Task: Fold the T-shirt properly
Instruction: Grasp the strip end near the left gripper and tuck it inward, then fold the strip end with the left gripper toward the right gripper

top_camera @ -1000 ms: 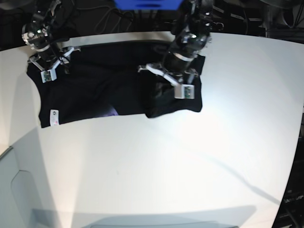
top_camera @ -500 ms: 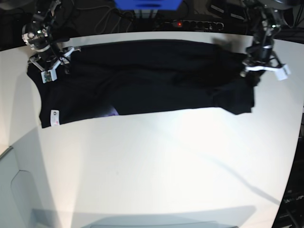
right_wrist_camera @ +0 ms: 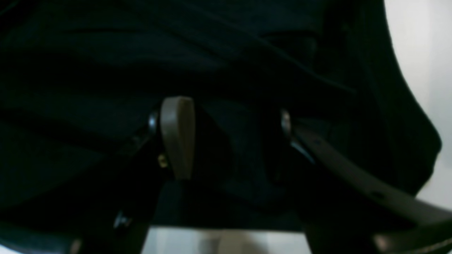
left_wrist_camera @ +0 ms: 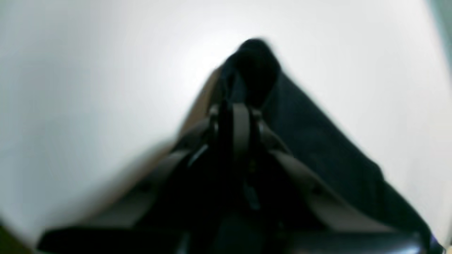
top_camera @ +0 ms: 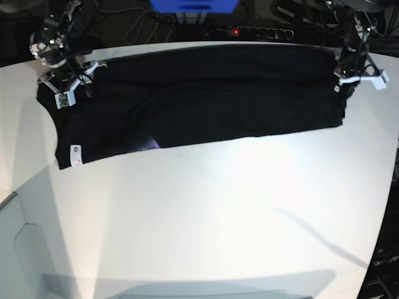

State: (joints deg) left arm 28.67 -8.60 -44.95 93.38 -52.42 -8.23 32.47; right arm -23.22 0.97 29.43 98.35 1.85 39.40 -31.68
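- Smooth, glossy and pale, the white table (top_camera: 199,218) spreads beneath a matte black fabric band, with soft shadows along its left side and near edge.
- The soft, dark T-shirt (top_camera: 206,112) stretches left to right across the far part of the table, long and narrow, its left end deeper than the rest.
- At the table's left side, a small white tag (top_camera: 76,156) with dark and reddish marks sits at the shirt's near left corner; shallow creases and layered edges ripple through the cloth nearby.
- To the tag's right, still over the table's left half, a sliver of purple print (top_camera: 151,144) shows at the near edge of the fabric.
- Toward the table's far right corner, the shirt narrows into a gathered, raised fold, with a smoother panel sloping away beside it in the wrist view.
- Above the table's far left part, the right gripper (top_camera: 76,93) points down over the garment, its fingers spread well apart with black cloth visible between them.
- Above the table's far right part, the left gripper (top_camera: 342,87) reaches in from the far side, tilted, its fingers brought together and clamped on the shirt's bunched end; blur softens their outline in the wrist view.
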